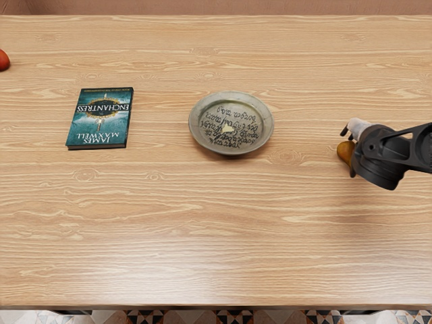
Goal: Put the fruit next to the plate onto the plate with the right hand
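Worktop (216,236): plate (200,116) near centre. Right robot hand (370,154) is in from the right edge, well right of the plate. Fruit (345,152) sits against the hand's plate-facing side, partly hidden. Cannot tell whether it is gripped or loose. Likely next move: carry it left to the plate.

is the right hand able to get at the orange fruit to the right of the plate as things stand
Probably yes: the right hand is right at the fruit, which peeks out from behind it, and nothing shows between them. Whether it has a grip yet cannot be told.
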